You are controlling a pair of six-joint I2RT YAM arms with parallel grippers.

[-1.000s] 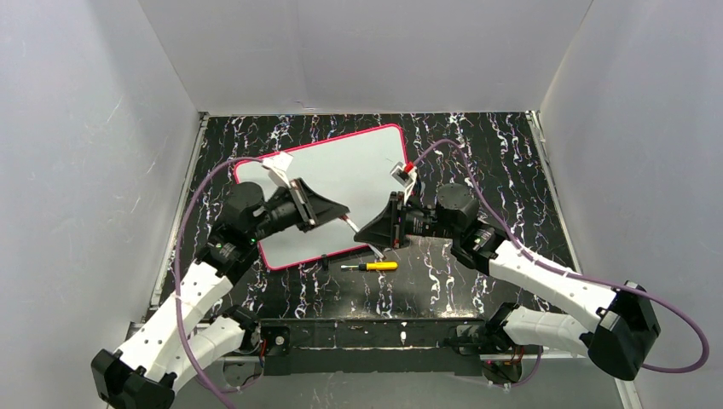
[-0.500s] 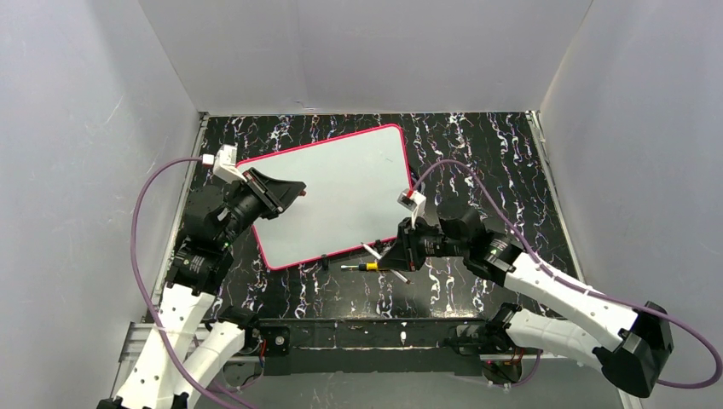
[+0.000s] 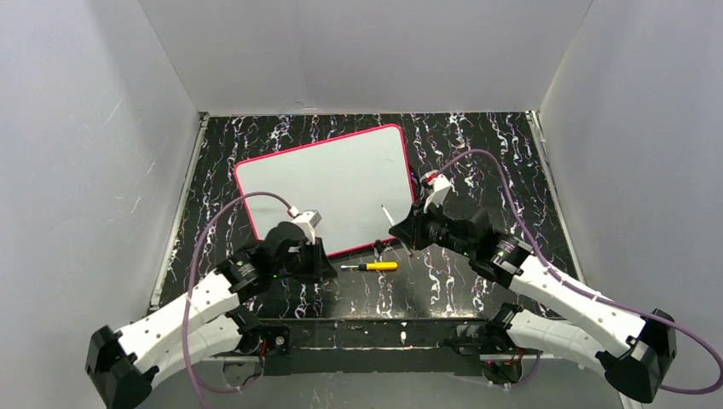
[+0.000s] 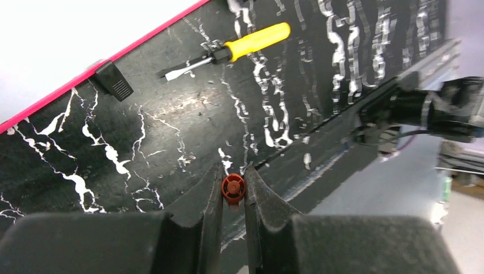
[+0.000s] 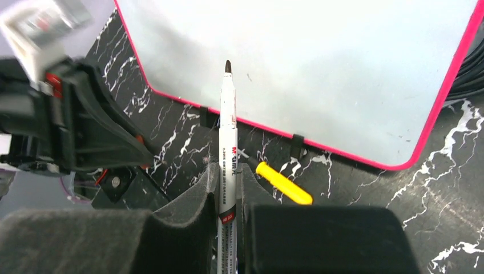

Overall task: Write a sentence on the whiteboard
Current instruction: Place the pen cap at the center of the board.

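End effector R (image 5: 227,171) held the bare marker (image 5: 228,114) clamped as we'd pulled end effector L (image 4: 233,174), pinching the cap (image 4: 233,188), off the whiteboard (image 3: 332,179); writing next.

Left tool (image 4: 233,177) off whiteboard (image 3: 332,175); right tool (image 5: 228,171) brought marker (image 5: 228,114) over it.

Smooth glossy whiteboard (image 3: 341,183); plastic-handled, metal-shafted screwdriver (image 3: 369,266).

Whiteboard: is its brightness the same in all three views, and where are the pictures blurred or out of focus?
Top external view: the whiteboard is evenly lit, pale grey, no glare. Left wrist view: it is washed out to pure white; the far right background is soft. Right wrist view: the marker is sharp, but the white block at top left is blurred.
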